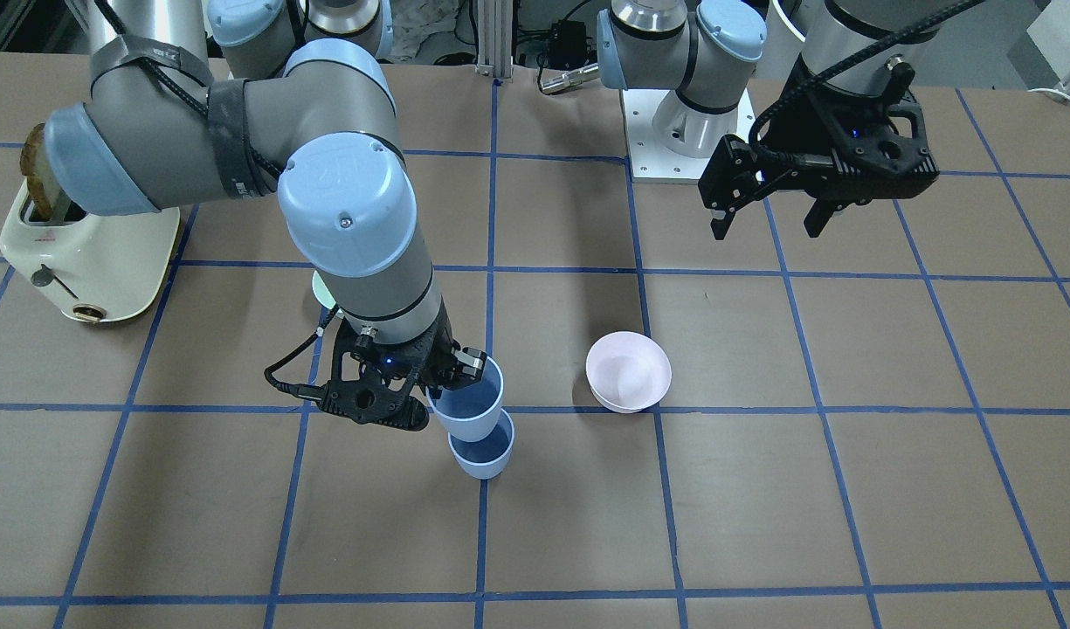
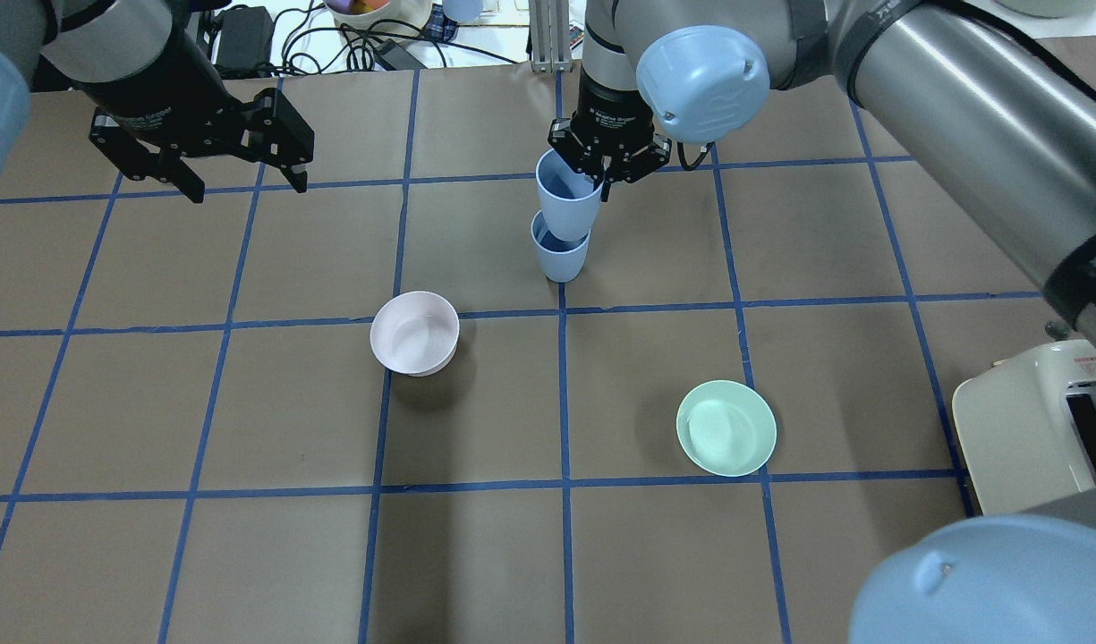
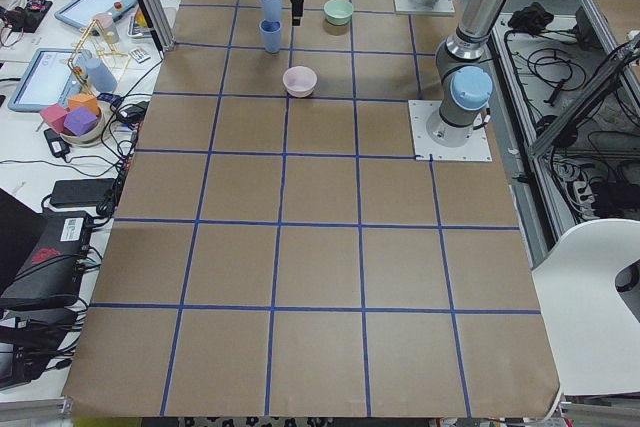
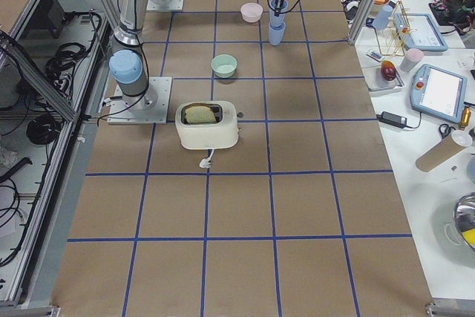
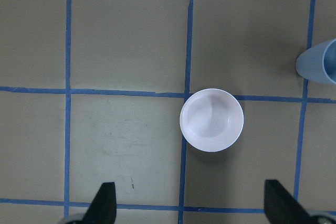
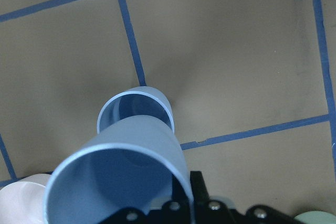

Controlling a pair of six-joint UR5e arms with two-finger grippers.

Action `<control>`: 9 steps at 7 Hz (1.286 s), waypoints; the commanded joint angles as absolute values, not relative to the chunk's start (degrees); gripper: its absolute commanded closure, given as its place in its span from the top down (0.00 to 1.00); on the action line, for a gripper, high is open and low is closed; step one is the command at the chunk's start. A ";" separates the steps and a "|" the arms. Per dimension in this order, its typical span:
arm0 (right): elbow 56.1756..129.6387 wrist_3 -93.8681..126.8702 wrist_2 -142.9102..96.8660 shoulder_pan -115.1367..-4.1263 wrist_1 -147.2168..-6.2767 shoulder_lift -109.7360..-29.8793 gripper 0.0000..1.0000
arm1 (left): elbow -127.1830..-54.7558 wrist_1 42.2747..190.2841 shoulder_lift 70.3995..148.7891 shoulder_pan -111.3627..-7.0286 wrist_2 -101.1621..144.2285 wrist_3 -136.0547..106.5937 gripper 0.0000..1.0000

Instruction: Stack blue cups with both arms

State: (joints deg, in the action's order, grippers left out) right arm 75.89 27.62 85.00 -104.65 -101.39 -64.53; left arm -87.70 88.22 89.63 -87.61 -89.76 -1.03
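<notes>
My right gripper (image 2: 607,170) is clamped on the rim wall of one cup (image 2: 565,201). I hold it tilted in the air, right over the second cup (image 2: 561,255). The base of the held one sits at the mouth of the lower one; I cannot tell whether they touch. The lower cup stands upright on the table (image 2: 243,555), at a lengthwise tape line, on the far side of a cross line.

My left gripper (image 2: 246,183) hangs with its fingers spread wide and nothing between them, well apart from the cups, above brown paper. My wrist camera there looks straight down on the pink bowl (image 5: 211,120).

Bare paper shows on all sides of the lower cup. The pink bowl is the nearest thing, off to my left and closer to me, well apart. The green bowl (image 2: 726,427) lies to my right and nearer still to me. The toaster (image 2: 1031,429) stands farther off to my right on the table, far from the cups. The far edge lies beyond my right gripper, not close.

Count: two cups, two bowls, one toaster with a slice in it.
</notes>
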 commanded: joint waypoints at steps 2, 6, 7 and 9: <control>75.94 27.60 83.06 -104.85 -103.09 -63.46 0.00 | -87.98 88.15 89.74 -87.63 -89.39 -0.97 1.00; 75.94 27.16 83.58 -104.77 -103.18 -62.31 0.60 | -88.24 88.15 89.30 -87.71 -89.47 -0.97 1.00; 75.94 27.42 83.85 -104.68 -103.18 -62.58 0.95 | -88.33 88.24 89.21 -87.71 -89.47 -0.97 1.00; 75.85 27.51 85.94 -104.07 -102.14 -64.24 1.00 | -88.33 88.33 89.03 -87.72 -89.56 -0.97 1.00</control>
